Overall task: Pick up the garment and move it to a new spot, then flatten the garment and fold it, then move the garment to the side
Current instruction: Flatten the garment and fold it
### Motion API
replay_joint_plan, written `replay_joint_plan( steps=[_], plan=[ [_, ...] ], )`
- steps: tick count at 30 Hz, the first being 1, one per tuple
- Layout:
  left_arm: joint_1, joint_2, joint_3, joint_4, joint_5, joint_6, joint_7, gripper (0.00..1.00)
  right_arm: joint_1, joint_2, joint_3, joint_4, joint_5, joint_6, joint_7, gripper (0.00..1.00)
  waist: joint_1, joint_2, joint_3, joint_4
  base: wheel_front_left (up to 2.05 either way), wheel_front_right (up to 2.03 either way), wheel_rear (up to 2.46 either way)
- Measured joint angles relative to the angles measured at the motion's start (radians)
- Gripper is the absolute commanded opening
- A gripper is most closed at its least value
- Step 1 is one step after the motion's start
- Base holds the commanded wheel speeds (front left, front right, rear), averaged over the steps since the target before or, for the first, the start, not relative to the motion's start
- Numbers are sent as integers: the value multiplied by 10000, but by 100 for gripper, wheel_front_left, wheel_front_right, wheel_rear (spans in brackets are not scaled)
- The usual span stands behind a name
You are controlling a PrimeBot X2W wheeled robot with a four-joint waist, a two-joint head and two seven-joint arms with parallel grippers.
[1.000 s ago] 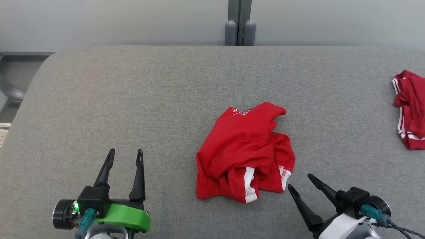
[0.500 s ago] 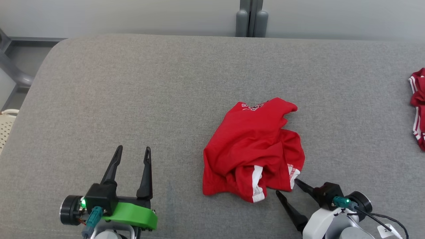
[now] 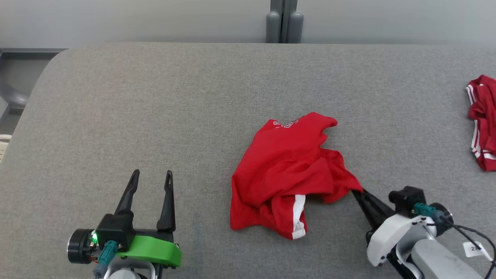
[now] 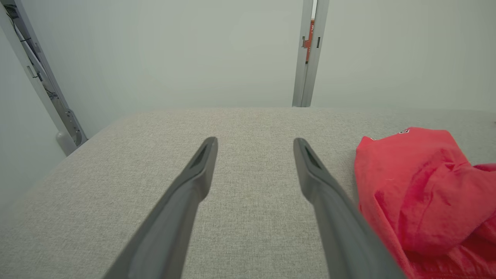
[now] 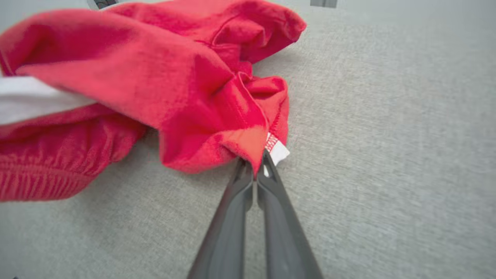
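The red garment (image 3: 286, 174), seemingly shorts, is pinched at its four-o'clock corner by the right gripper (image 3: 355, 190); the left gripper (image 3: 152, 173) is held wide, empty; moving, flattening and folding remain undone

**Free room.** Bare cloth of the grey upholstered tabletop (image 3: 155, 116) is found from 7 through 12 o'clock of the crumpled red garment (image 3: 286, 170), and passage is left open there as far as the rounded far-left corner. Bare cloth is also found from 1 to 3 o'clock, up to a second red garment (image 3: 480, 124) at the right edge.

**Obstacles.**
- The red garment is heaped mid-table.
- The left gripper (image 3: 152, 173) is held at 8 o'clock with fingers spread, well apart from the heap.
- The right gripper (image 3: 355, 190) is pinched onto the heap's hem at 4 o'clock.
- Two grey posts (image 3: 283, 23) are set against the wall beyond the far edge, at 12 o'clock.
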State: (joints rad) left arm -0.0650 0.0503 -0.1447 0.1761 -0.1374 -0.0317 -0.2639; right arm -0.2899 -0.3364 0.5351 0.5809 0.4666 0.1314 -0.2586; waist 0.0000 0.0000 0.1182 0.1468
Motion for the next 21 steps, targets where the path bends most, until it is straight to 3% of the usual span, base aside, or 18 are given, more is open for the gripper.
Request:
replay_joint_plan(
  steps=[8,13,21],
  plan=[
    [86,-2,13,6,-100,52,0,100,1682,-871,-2052,-2249,-125,0,-31,0,0,0,-133,-505,0,0,0],
    [79,-2,8,-10,-125,56,0,100,2503,-1022,-3204,-3030,-217,0,144,0,0,0,-158,-888,0,0,0],
    [-28,-4,-123,12,-128,54,0,100,2844,-880,-3676,-3954,-307,0,815,0,0,0,-122,-1029,0,0,0]
  ],
)
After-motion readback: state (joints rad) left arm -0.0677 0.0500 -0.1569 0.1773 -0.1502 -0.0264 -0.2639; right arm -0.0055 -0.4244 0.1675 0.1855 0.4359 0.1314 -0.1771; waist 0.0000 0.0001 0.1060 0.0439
